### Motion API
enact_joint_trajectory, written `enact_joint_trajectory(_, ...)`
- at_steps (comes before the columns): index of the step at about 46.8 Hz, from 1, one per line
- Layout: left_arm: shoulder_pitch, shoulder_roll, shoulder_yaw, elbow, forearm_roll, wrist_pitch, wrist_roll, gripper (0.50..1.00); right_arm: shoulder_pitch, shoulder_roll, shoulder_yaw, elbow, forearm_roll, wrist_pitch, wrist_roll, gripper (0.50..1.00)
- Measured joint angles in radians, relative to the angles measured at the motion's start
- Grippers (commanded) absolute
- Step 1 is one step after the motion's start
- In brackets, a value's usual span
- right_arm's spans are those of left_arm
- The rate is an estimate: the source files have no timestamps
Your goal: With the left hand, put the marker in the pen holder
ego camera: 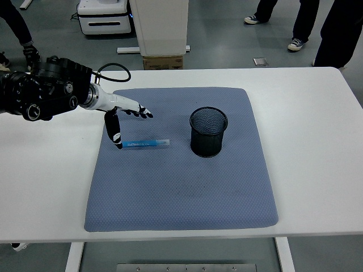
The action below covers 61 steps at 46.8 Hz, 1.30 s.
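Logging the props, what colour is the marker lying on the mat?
Light blue; the marker shows clearly in the head view.

You see a blue mat (181,187) lying on the white table (306,141); beyond it stand a cardboard box (163,62), a white cabinet (160,25) and people's legs (334,28).

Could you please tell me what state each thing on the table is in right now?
marker: lying flat on the mat, not grasped.
pen holder: upright, open-topped, nothing visible inside.
left hand: open, thumb tip by the marker's left end.
blue mat: spread flat on the table.
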Motion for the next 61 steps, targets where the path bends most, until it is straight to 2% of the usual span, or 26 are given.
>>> enact_joint_trajectory(15, -0.013, -0.003, 0.006, -0.042, 0.000, -0.001, 0.000, 1.000, 0.000, 0.000, 0.000, 0.000, 0.000, 0.000, 0.000, 1.000)
enact_joint_trajectory(61, -0.014, -0.058, 0.007, -0.041, 0.061, 0.000, 0.000, 1.000, 0.000, 0.000, 0.000, 0.000, 0.000, 0.000, 0.000, 1.000)
